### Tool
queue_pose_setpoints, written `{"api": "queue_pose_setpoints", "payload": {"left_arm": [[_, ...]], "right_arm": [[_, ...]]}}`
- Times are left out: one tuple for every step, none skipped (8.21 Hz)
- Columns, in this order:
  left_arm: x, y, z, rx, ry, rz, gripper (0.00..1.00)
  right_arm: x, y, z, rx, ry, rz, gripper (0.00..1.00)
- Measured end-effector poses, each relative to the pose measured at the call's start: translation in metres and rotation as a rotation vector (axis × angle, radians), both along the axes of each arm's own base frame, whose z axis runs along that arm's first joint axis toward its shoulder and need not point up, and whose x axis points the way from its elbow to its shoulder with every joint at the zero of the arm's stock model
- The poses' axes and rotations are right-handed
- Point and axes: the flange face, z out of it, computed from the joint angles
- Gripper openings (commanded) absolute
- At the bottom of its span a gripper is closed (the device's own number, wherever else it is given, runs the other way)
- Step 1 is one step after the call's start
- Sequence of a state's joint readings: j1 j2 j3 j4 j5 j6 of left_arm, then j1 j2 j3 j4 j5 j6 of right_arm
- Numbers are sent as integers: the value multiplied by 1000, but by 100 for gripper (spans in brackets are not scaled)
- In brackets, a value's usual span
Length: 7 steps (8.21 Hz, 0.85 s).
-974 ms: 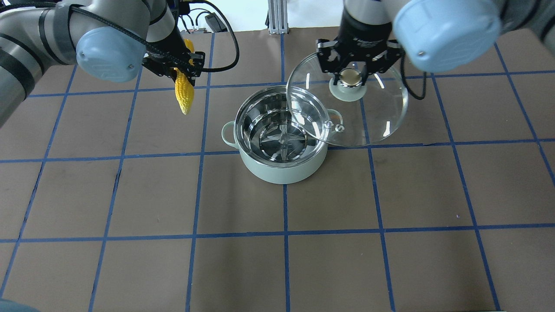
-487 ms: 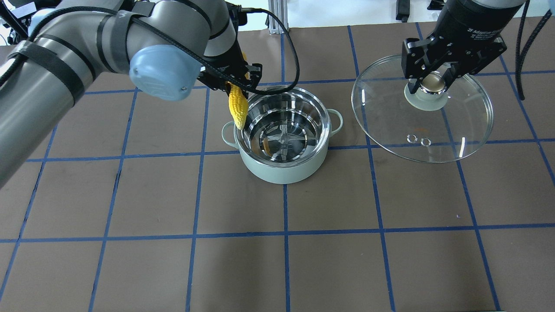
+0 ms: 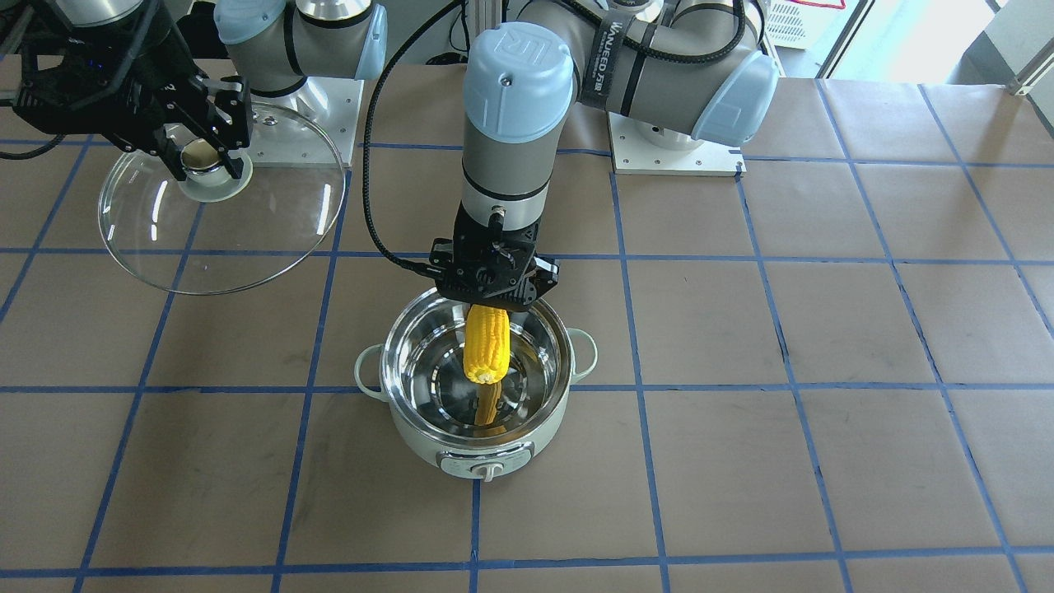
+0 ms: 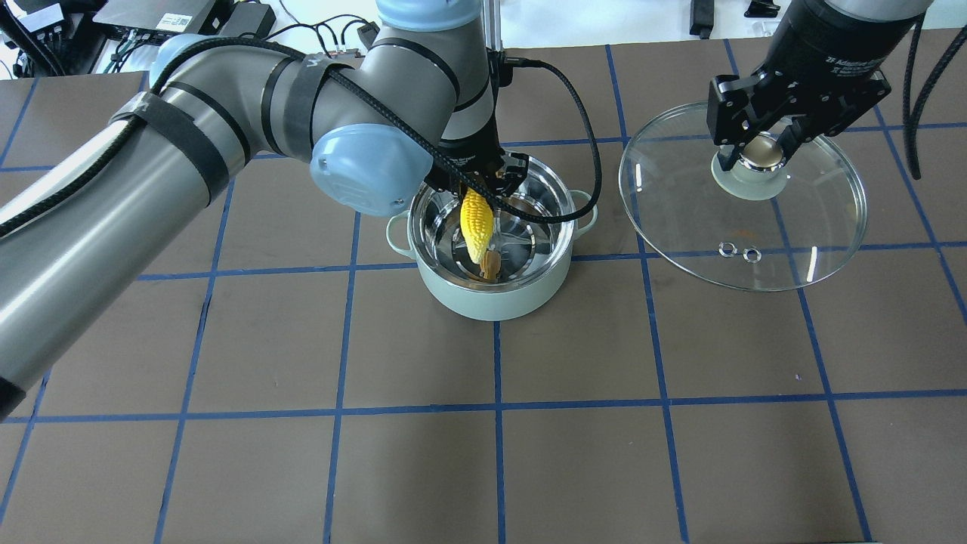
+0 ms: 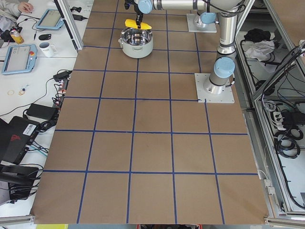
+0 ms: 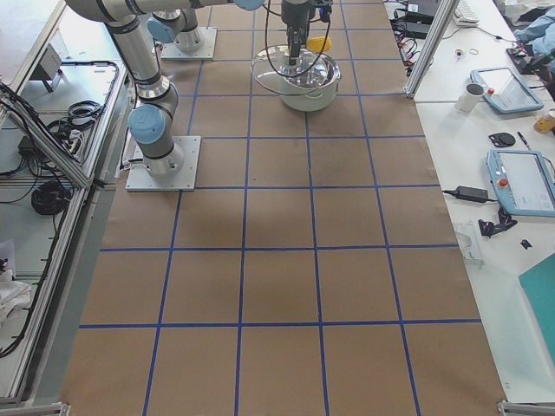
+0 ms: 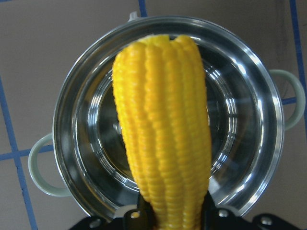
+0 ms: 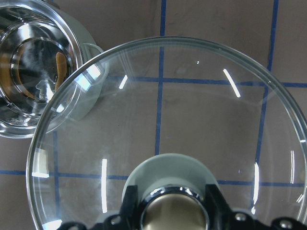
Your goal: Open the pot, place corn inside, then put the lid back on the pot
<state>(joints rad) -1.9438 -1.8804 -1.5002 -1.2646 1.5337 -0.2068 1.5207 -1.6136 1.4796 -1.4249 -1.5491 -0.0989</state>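
Note:
The mint-green pot (image 4: pixel 495 295) stands open at mid-table, its steel inside bare; it also shows in the front view (image 3: pixel 428 428) and the left wrist view (image 7: pixel 76 124). My left gripper (image 4: pixel 476 181) is shut on the yellow corn (image 4: pixel 476 227) and holds it tip down over the pot's mouth, above the bottom (image 3: pixel 484 346) (image 7: pixel 163 134). My right gripper (image 4: pixel 759 147) is shut on the knob of the glass lid (image 4: pixel 680 227) and holds it in the air to the pot's right (image 3: pixel 247 239) (image 8: pixel 192 120).
The table is brown paper with a blue tape grid (image 4: pixel 495 408). The arm bases (image 3: pixel 675 148) stand at the robot's side of the table. In the side views, operator desks with tablets and cables (image 5: pixel 19 57) lie beyond the table's edge.
My left gripper carried the corn from the far left to over the pot's mouth. My right gripper moved the lid right, clear of the pot, then nearly stopped.

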Motion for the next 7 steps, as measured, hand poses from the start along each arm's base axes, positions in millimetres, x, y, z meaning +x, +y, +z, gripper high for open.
{"api": "queue_pose_setpoints", "payload": {"left_arm": [[-6, -3, -16, 20, -5, -5, 0], [-10, -7, -34, 43, -14, -8, 0], [-12, -10, -48, 61, -21, -11, 0], [-14, -12, -56, 71, -25, -15, 18], [-14, -13, -62, 78, -28, -19, 46], [-15, -14, -66, 84, -30, -21, 77], [-15, -14, -68, 86, -32, -25, 93]], "right_arm": [[0, 0, 0, 1, 0, 2, 17], [0, 0, 0, 2, 1, 3, 17], [0, 0, 0, 3, 2, 3, 17], [0, 0, -1, 3, 3, 3, 16], [-1, 0, -1, 3, 3, 4, 16], [0, 0, -1, 3, 2, 4, 16], [0, 0, -1, 3, 1, 4, 16]]}}
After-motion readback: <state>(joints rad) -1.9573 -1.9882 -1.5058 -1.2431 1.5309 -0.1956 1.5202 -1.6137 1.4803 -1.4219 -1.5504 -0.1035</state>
